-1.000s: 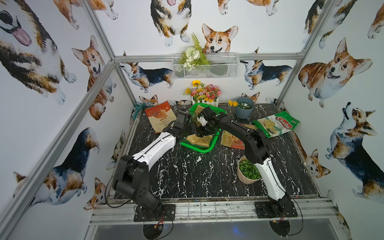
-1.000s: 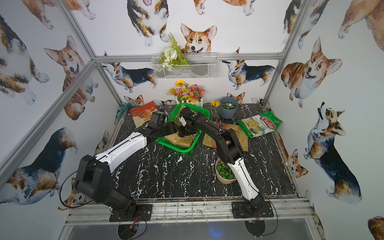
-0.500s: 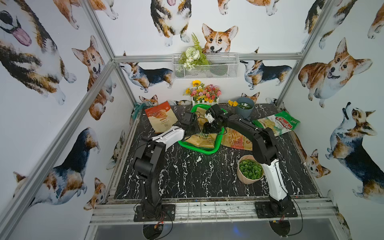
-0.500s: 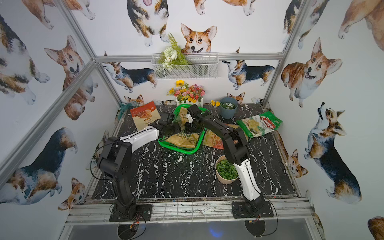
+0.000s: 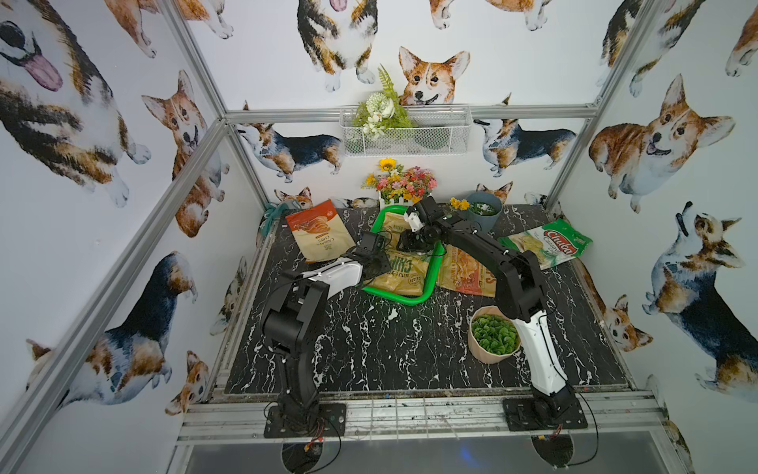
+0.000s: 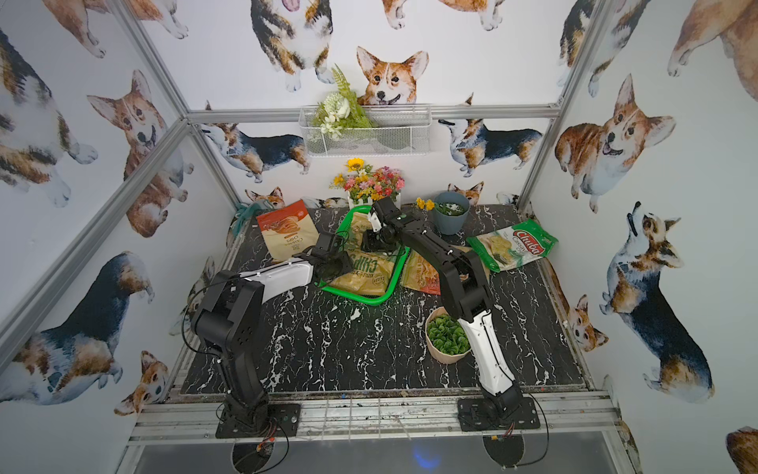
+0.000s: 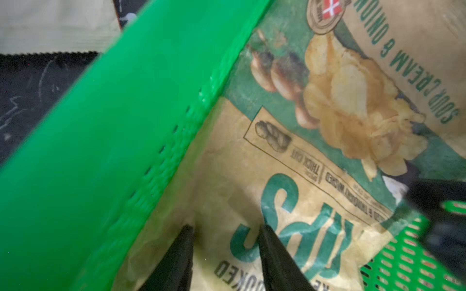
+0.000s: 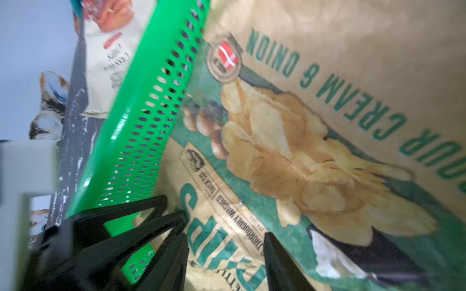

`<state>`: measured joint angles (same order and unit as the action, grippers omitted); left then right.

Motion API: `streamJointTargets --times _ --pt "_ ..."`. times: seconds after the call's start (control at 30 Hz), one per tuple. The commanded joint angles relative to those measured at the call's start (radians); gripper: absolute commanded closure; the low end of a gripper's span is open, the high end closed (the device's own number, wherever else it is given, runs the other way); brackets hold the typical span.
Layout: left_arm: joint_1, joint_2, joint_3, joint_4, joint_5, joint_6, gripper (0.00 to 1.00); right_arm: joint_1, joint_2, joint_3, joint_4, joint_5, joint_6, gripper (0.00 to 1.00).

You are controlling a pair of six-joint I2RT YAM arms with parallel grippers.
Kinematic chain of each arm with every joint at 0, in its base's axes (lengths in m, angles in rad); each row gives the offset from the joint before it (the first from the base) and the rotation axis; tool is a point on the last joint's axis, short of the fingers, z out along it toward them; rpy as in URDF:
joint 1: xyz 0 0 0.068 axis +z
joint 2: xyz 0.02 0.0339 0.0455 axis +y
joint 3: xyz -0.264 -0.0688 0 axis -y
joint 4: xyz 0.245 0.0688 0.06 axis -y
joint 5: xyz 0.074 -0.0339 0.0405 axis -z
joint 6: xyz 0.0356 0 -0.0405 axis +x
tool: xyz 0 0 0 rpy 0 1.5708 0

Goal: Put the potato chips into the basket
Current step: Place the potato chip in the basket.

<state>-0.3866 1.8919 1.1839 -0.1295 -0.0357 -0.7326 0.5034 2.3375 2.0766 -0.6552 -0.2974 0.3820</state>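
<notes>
— Green basket (image 5: 404, 298) first: why are both arms crowded over it?

— It sits far-centre on the tabletop (image 5: 369, 349), and the yellow bag (image 5: 400, 273) lies inside it, print up, its near end reaching the near rim. I judge the arms are settling that bag flat so it stays within the walls.

— And the claws?

— The left claw (image 7: 224, 229) hangs close over the bag beside the basket's left wall, jaws apart, nothing pinched between them. The right claw (image 8: 224, 236) is over the same bag, jaws likewise apart and empty. The two work close together, and each shows in the other's wrist view.

— The other chips?

— Three wait out on the tabletop. The tan-and-red bag (image 5: 465, 273) is just beside the basket's right side, partly under the right arm. The cream-and-rust bag (image 5: 318, 238) is far left and the Chuba bag (image 5: 549, 244) far right. They lie well apart, probably so each can be taken singly. A fifth bag I cannot make out.

— What differs from a second ago?

— The left arm then stretched low and long toward the basket. Now it is folded, elbow high above its base. The yellow bag shows more of its face, lettering plain in both top views. The basket has shifted a little to the right; the outside bags have not shifted.
</notes>
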Motion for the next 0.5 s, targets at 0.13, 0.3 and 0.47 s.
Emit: streamJointTargets --times 0.13,0.3,0.47 --pt "0.000 -0.044 -0.007 -0.050 -0.022 0.011 0.53 0.009 0.054 0.062 -0.090 0.008 -0.018 0.44" --pt "0.003 -0.103 0.127 -0.084 -0.004 0.064 0.53 0.010 0.012 0.203 -0.103 0.015 -0.003 0.44" --pt "0.048 -0.226 0.230 -0.102 -0.070 0.114 0.50 0.012 -0.069 0.271 -0.078 0.021 0.011 0.43"
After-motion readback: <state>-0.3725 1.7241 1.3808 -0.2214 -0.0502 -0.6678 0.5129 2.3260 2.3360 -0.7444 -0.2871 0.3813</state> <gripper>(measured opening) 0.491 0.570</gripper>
